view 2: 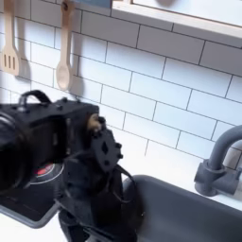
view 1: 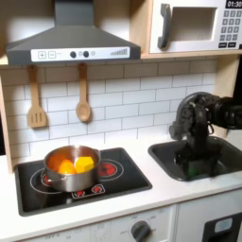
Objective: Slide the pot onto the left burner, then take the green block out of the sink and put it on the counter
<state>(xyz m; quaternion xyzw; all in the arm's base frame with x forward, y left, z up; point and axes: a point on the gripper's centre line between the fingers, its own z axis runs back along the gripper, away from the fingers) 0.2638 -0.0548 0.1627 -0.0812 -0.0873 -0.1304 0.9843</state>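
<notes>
Soft even indoor light, both views low-resolution, near arm blurred

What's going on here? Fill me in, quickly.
A black robot arm is reaching down into the sink, its pincer low in the basin; whether it is open or shut cannot be made out, and a green block is visible. The steel pot, holding orange-yellow pieces, sits on the black cooktop on the left of its two red burner rings. Two wooden utensils hang on the tiled wall.
</notes>
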